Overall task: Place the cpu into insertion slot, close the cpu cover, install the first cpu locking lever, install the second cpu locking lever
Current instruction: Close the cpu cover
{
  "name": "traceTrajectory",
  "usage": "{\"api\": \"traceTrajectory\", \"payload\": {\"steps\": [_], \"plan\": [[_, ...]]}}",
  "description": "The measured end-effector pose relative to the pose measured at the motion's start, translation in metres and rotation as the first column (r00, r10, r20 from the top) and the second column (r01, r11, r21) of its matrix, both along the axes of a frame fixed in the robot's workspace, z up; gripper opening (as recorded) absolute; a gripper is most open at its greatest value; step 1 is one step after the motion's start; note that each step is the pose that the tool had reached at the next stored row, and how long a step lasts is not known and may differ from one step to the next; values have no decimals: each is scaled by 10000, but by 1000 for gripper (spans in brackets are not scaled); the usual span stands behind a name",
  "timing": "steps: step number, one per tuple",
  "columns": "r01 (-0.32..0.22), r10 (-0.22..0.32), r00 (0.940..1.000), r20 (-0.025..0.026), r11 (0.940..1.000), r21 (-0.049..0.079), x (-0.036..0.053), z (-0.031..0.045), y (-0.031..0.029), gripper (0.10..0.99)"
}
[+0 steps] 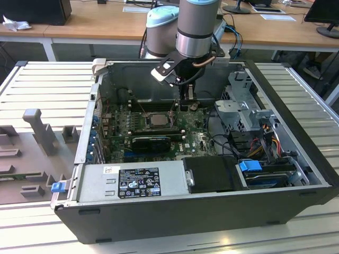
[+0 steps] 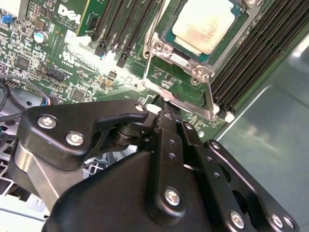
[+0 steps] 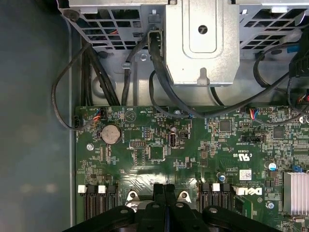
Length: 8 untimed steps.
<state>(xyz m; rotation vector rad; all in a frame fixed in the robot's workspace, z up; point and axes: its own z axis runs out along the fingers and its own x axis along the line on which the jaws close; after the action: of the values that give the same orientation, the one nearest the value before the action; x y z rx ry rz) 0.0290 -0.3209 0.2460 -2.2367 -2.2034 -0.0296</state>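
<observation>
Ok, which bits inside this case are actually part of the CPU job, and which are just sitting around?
Part of the job:
cpu
cpu cover framing it
locking lever
gripper, fingers together beside that lever

Just there:
memory slots
coin battery
drive cage
power supply
cables

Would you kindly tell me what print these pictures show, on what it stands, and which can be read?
Black label on the grey power box: white print, too small to read.
Small white sticker beside it: too small to read.
White logo on the green board: large letters, a maker's mark.
Pale sticker on the same board: too small to read.
Fine white lettering across the board: too small to read.
</observation>
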Motion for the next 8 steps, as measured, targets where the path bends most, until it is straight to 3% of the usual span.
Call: {"api": "traceTrajectory", "payload": {"steps": [8], "plan": [[0,0,10000,0,10000,0,-84,-1,0,106]]}}
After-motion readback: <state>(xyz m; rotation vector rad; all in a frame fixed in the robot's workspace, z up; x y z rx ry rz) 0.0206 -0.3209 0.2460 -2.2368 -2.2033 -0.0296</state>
